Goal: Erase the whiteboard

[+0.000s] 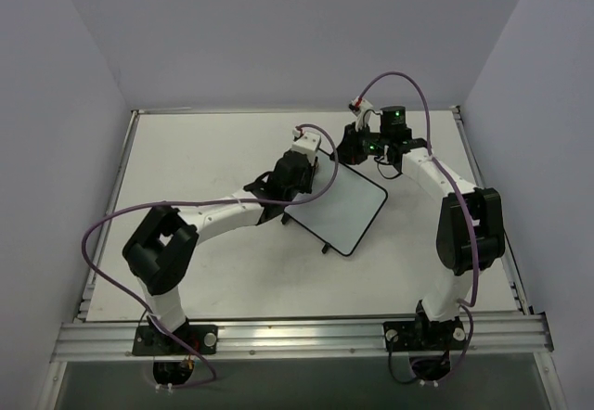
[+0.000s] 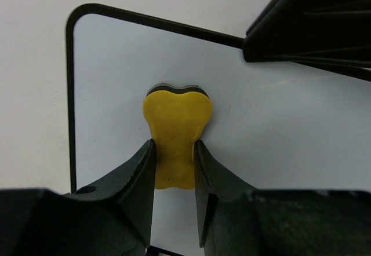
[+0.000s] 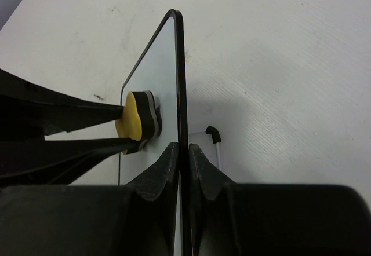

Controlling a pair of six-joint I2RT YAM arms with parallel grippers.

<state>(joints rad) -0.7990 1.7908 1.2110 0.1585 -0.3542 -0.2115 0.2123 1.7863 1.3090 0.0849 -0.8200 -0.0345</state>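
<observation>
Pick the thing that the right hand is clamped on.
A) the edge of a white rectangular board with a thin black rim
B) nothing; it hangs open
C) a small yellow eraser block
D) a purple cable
A: the right wrist view shows the right hand shut on the edge of the white rectangular board with its thin black rim; the small yellow eraser block sits in the left hand.
</observation>
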